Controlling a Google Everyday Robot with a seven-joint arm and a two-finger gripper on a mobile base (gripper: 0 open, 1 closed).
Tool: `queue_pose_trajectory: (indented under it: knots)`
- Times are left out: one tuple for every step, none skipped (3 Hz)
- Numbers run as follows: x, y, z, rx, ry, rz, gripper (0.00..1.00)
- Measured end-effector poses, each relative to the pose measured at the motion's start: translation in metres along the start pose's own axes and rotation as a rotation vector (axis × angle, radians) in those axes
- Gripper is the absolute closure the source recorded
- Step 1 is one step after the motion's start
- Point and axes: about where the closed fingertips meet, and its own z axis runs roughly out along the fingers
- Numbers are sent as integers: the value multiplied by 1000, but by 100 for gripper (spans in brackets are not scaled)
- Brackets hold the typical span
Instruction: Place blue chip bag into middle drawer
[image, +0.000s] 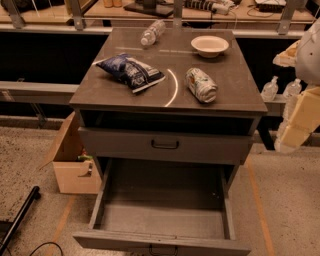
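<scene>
Far R: gripper (299, 123); bag (129, 71) atop cabinet (235, 92).

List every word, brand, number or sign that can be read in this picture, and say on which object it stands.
No text is readable.
Blue chip bag: white print, too blurred to read.
Crushed can: green and white markings, unreadable.
Water bottle: label unreadable.
Middle drawer, pulled open: no marking seen.
Hand, at the picture's right edge: no text seen.
</scene>
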Motion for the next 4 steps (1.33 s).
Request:
queue_pose_trajectory:
  knots:
    - [-1,-2,1,2,-9,5,0]
    - [-12,-17,10,17,-95,57,0]
    - [-32,-34,46,4,-247,162,0]
    - [-71,-59,78,39,-388,206,0]
